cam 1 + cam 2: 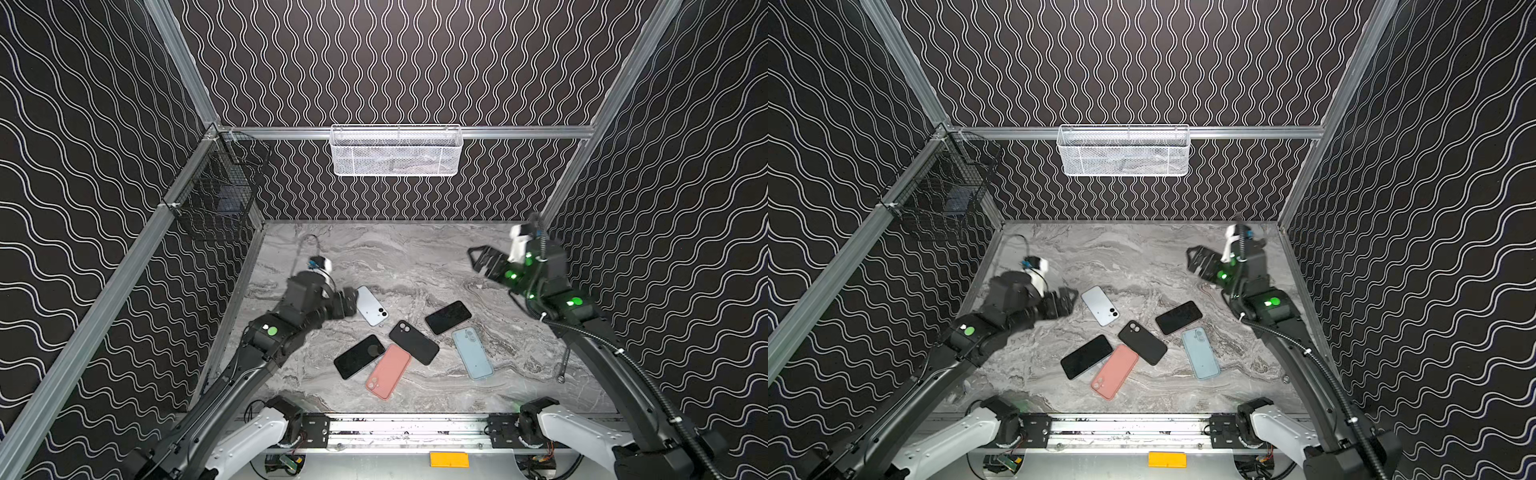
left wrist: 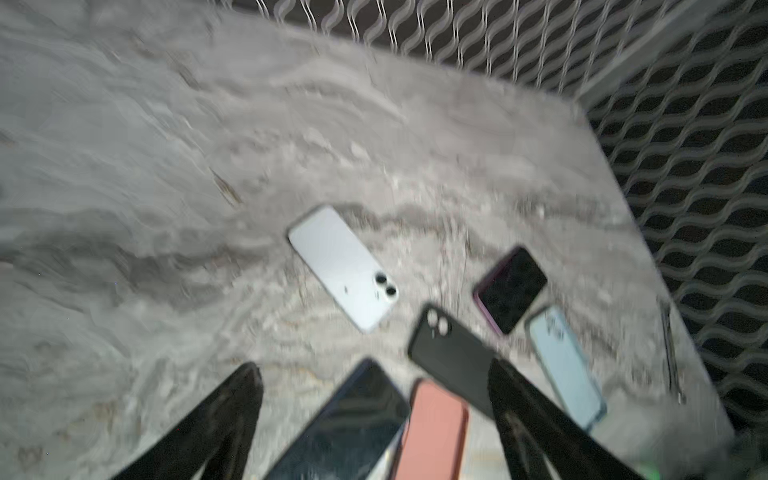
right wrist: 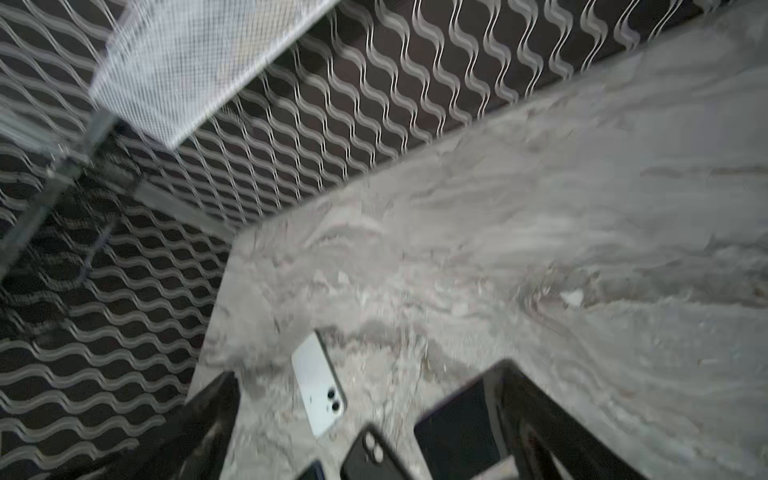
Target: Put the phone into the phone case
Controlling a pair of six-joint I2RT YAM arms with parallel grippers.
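Over the marble table (image 1: 415,257), the left arm (image 1: 232,386) reaches in high from the lower left of both top views. The right arm (image 1: 582,311) stands raised at the right edge. The left gripper (image 1: 354,301) is spread wide and empty, near the white phone (image 1: 372,305) (back up, at centre). The right gripper (image 1: 473,259) gapes empty too. The black case (image 1: 413,343) lies just below and right of that phone.

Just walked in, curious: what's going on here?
Nothing is held yet. A white phone, two black phones, a black case, a pink case and a blue case lie on the marble table. The left gripper, open, is beside the white phone; the right gripper, open, is raised off to the right.
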